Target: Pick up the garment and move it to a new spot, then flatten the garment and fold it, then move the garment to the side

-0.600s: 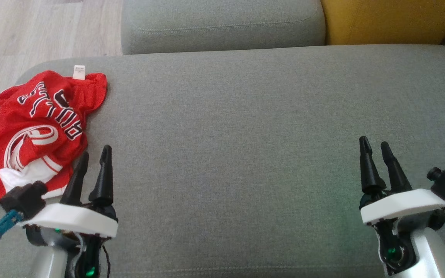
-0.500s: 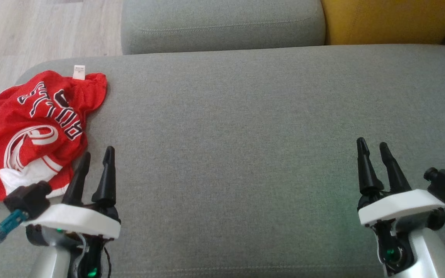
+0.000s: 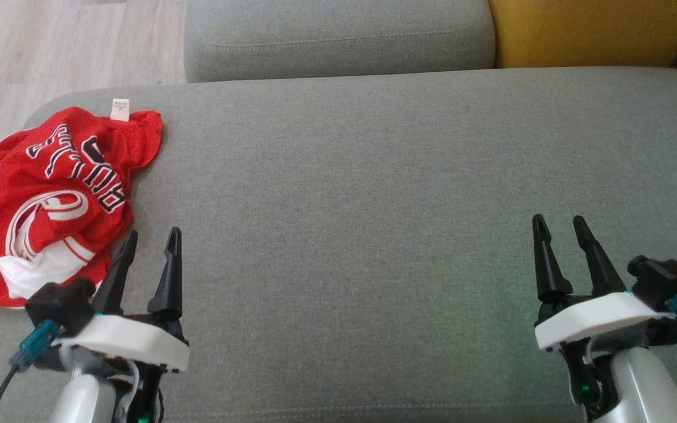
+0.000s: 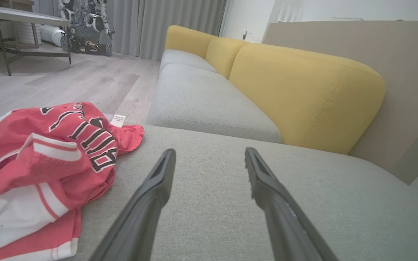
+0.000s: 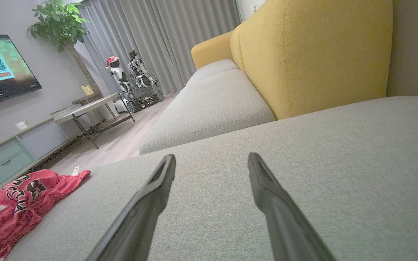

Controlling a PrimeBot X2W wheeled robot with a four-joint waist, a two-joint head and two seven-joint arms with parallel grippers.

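The garment [image 3: 56, 200] is a red jersey with white trim and black lettering, crumpled at the far left end of the grey cushion [image 3: 350, 194]. It lies left of the fingers in the left wrist view [image 4: 42, 170] and at the lower left in the right wrist view [image 5: 16, 206]. My left gripper [image 3: 153, 238] hovers open just right of the garment's near edge, holding nothing. Far to the right, my right gripper [image 3: 557, 225] stands open over bare cushion, nothing between its fingers.
A second grey seat cushion [image 3: 338, 35] and a yellow backrest [image 3: 591, 29] lie beyond. Wooden floor [image 3: 50, 47] borders the cushion's left end. A table [image 5: 85, 108], a TV cabinet and another robot [image 5: 136, 83] stand across the room.
Both grippers have drifted slightly inward and down in the head view; the left one's fingers stand as wide apart as before. The garment has not moved.
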